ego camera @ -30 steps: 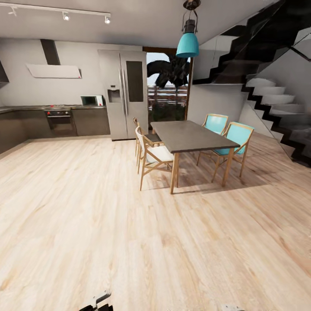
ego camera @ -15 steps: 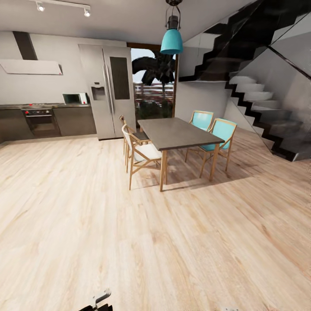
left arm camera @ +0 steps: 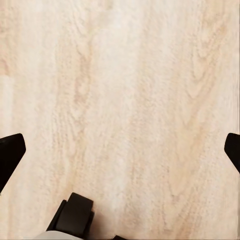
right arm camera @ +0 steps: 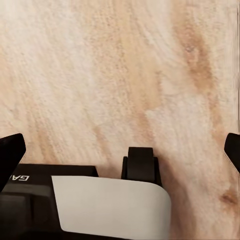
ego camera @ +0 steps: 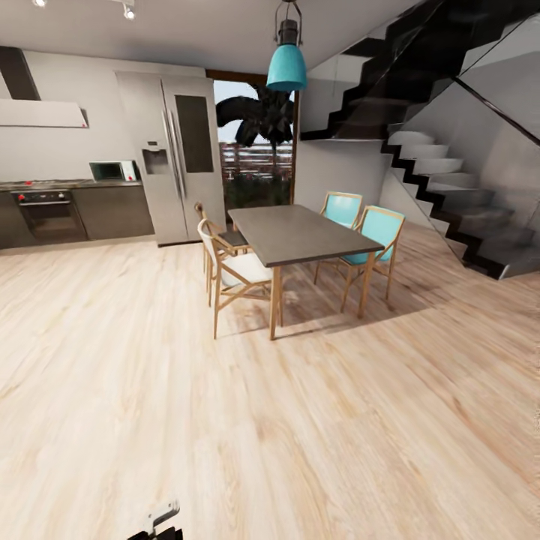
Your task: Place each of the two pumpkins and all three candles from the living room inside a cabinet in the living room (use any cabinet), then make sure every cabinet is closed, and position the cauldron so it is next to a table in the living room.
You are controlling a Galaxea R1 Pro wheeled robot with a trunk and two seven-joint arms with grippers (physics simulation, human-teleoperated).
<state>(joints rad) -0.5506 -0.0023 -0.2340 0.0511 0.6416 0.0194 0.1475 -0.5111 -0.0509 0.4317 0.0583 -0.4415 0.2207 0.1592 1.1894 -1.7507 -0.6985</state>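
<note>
My left tool (left arm camera: 120,150) and right tool (right arm camera: 120,150) both hang wide over plank floor (ego camera: 225,420), well short of the dining table (ego camera: 300,234).

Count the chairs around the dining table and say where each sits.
4. Two turquoise chairs on the dining table's stair side; one white-seated chair and one dark-seated chair on its kitchen side. More could be hidden behind the table.

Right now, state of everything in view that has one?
Left gripper: open, empty, over the floor.
Right gripper: open, empty.
Fridge: doors shut.
Oven: door shut.
Dining chairs: upright, pushed up to the dining table.
Pendant lamp: hanging; lit or not, cannot tell.
</note>
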